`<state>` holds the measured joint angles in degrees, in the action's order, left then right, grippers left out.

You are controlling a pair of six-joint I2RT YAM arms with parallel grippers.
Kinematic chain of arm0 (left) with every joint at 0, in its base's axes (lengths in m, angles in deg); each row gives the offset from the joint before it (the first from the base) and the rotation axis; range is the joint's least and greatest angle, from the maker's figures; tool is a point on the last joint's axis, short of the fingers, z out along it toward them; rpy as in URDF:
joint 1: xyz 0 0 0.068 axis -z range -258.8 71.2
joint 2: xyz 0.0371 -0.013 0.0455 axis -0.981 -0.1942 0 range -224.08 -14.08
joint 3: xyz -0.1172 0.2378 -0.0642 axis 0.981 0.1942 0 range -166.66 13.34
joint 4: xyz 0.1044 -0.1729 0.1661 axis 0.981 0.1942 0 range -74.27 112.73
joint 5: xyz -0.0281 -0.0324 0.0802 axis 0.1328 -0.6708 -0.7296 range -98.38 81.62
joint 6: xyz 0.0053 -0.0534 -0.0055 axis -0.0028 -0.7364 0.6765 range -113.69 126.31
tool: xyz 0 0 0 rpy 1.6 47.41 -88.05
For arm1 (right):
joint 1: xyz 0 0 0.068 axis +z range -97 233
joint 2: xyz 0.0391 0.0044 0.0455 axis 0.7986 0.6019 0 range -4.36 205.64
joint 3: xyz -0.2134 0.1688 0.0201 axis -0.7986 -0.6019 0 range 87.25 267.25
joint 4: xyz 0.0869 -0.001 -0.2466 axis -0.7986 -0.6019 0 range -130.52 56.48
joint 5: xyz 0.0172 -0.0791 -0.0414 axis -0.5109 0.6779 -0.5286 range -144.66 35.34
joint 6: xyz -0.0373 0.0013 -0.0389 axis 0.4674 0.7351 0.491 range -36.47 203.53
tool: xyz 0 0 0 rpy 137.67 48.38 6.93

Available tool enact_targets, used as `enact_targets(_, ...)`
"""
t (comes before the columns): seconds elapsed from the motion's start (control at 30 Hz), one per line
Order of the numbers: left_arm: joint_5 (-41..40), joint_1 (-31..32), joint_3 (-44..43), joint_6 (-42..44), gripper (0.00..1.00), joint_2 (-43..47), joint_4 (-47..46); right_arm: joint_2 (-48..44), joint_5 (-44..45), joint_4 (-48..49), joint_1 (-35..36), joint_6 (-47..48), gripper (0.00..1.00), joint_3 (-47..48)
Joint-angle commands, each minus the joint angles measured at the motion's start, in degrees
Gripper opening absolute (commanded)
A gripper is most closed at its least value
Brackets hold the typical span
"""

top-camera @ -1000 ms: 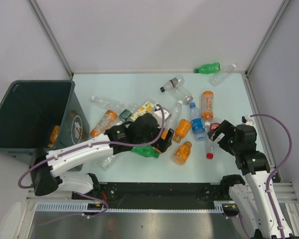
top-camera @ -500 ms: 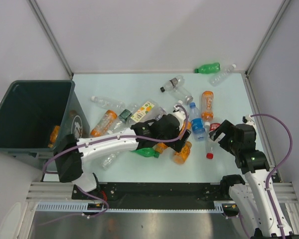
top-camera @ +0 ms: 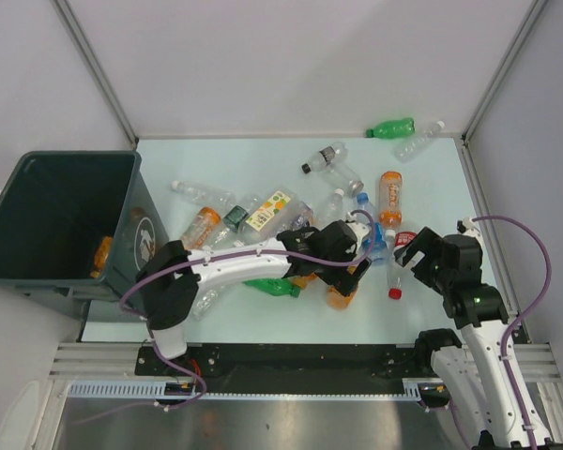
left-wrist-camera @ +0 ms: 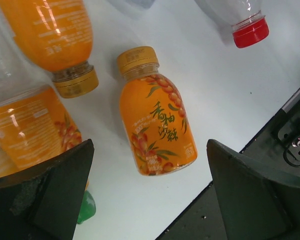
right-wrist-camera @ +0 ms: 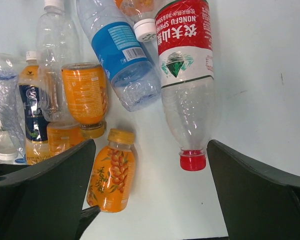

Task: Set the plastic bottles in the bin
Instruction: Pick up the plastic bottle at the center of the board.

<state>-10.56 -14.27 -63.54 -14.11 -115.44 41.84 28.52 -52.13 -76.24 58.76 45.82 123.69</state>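
Note:
Plastic bottles lie scattered over the pale table point(top-camera: 263, 169). My left gripper point(top-camera: 352, 261) hangs open over the pile's right side. In the left wrist view a small orange bottle point(left-wrist-camera: 157, 125) with a gold cap lies just ahead of the open left gripper point(left-wrist-camera: 150, 150), untouched. My right gripper point(top-camera: 415, 248) is open too. The right gripper point(right-wrist-camera: 151, 145) hovers near a clear bottle point(right-wrist-camera: 187, 100) with a red label and red cap, and the same orange bottle point(right-wrist-camera: 111, 175) lies to its left. The bin point(top-camera: 75, 156) stands at the left with an orange bottle point(top-camera: 101, 253) inside.
A green bottle point(top-camera: 391, 127) and a clear one point(top-camera: 419, 141) lie at the far right corner. A green bottle point(top-camera: 274, 286) lies under the left arm. The black rail point(top-camera: 300, 361) runs along the front edge. Grey walls close in the table.
The left arm has swung right, from the middle of the pile to above the small orange bottle near the front. Its jaws stayed open. The right arm has not moved.

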Motion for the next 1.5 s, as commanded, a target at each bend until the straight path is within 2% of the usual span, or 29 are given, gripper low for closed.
enact_targets(0.0, 4.1, 0.2, -5.0, -0.2, 1.00, -3.7, 1.8, -1.7, 0.1, -0.6, 0.0, -0.6, 1.00, 1.4)
enact_targets(0.4, 7.7, -0.5, -8.2, -2.9, 1.00, -10.8, 5.1, -2.0, -0.3, -0.7, 0.0, -0.5, 1.00, 1.5)
enact_targets(0.53, 8.3, -0.5, -8.1, -3.1, 0.96, -12.2, 4.7, -2.9, -0.2, -1.4, 0.0, -0.9, 1.00, 1.5)
enact_targets(0.6, 8.4, -0.5, -8.4, -2.9, 0.88, -12.6, 4.9, -3.3, -0.2, -1.5, 0.0, -0.9, 1.00, 1.5)
enact_targets(0.7, 7.7, -0.6, -8.7, -2.6, 0.71, -12.2, 5.1, -3.4, 0.0, -1.4, 0.0, -0.9, 1.00, 1.4)
enact_targets(0.8, 6.7, -0.6, -8.7, -2.6, 0.43, -10.6, 5.5, -3.0, 0.3, -1.4, 0.0, -0.7, 1.00, 1.4)
enact_targets(0.83, 5.7, -0.6, -8.6, -2.6, 0.31, -9.9, 6.1, -2.8, 0.4, -1.3, 0.0, -0.8, 1.00, 1.5)
enact_targets(0.93, 3.2, -0.5, -7.8, -2.3, 0.17, -6.2, 7.0, -2.8, 0.7, -1.2, -0.1, -0.6, 1.00, 1.4)
enact_targets(1.0, 2.4, -0.5, -6.9, -1.9, 0.13, -2.4, 7.7, -2.8, 0.8, -1.1, 0.0, -0.5, 1.00, 1.4)
enact_targets(1.2, -7.0, -0.6, -5.0, -0.9, 0.07, 8.3, 12.4, -3.1, 1.0, -1.4, -0.2, -0.5, 1.00, 1.5)
enact_targets(1.47, -20.0, -2.3, -3.0, -0.8, 0.06, 18.8, 19.7, -3.2, 0.7, -1.4, -0.3, -0.3, 1.00, 1.4)
